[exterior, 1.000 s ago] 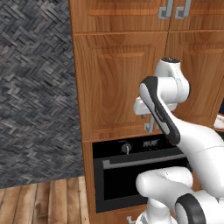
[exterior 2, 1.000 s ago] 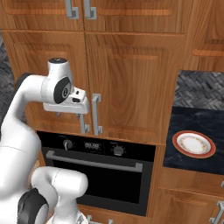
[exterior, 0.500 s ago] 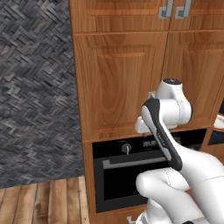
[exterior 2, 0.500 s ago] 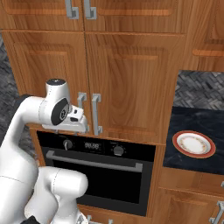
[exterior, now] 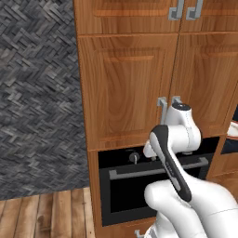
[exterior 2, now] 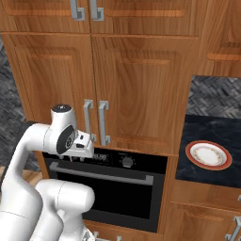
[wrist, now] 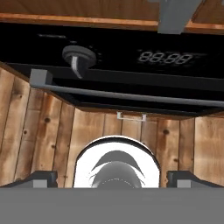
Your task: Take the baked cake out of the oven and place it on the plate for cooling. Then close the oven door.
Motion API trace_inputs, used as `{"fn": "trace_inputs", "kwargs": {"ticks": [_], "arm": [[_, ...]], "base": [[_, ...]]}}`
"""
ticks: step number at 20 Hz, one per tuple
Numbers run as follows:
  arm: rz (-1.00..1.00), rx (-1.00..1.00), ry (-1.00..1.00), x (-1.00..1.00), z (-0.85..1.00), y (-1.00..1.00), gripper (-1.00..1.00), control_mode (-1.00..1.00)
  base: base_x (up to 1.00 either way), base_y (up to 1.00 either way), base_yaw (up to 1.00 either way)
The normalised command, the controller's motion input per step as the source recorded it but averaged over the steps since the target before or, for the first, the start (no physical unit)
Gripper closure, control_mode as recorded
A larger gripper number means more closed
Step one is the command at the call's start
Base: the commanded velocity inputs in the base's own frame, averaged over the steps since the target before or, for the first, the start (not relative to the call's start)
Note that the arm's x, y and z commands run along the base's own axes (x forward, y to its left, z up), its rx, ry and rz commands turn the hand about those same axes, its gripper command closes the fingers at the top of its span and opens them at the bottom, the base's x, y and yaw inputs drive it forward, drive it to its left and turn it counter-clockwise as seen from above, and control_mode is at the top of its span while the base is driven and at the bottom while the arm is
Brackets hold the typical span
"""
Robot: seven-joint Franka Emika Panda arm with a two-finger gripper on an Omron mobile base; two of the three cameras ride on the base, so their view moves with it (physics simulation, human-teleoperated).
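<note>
Hand view: end effector (wrist: 112, 178) fingers spread apart, empty, facing closed oven door (wrist: 131, 98) handle.

The oven door (wrist: 131, 85) was shut, its knob (wrist: 78, 57) at ten o'clock, display (wrist: 164, 57) at one, handle (wrist: 131, 97) below.

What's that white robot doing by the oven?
The robot's hand is open and holds nothing. It hangs in front of the black oven, just above the silver handle of the oven door, which is shut. The red-rimmed plate waits bare on the dark counter to the right. The cake must be inside the oven, so nothing has been taken out yet.
</note>
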Motion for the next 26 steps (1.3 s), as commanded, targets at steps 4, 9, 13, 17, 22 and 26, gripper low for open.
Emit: {"fn": "trace_inputs", "kwargs": {"ticks": [4, 9, 13, 17, 22, 26], "arm": [[0.00, 0.00, 0.00, -0.28, -0.53, 0.00, -1.00, -1.00], [0.00, 0.00, -0.01, -0.27, -0.42, 0.00, -1.00, -1.00], [0.00, 0.00, -0.07, -0.26, -0.14, 0.00, -1.00, 1.00], [0.00, 0.00, 0.00, 0.00, 0.00, 0.00, -1.00, 1.00], [0.00, 0.00, 0.00, 0.00, 0.00, 0.00, -1.00, 1.00], [0.00, 0.00, 0.00, 0.00, 0.00, 0.00, -1.00, 1.00]], "base": [[0.00, 0.00, 0.00], [0.00, 0.00, 0.00], [-0.10, 0.00, 0.00], [-0.47, -0.08, 0.01], [-0.48, -0.29, 0.07], [-0.23, -0.36, 0.10]]}}
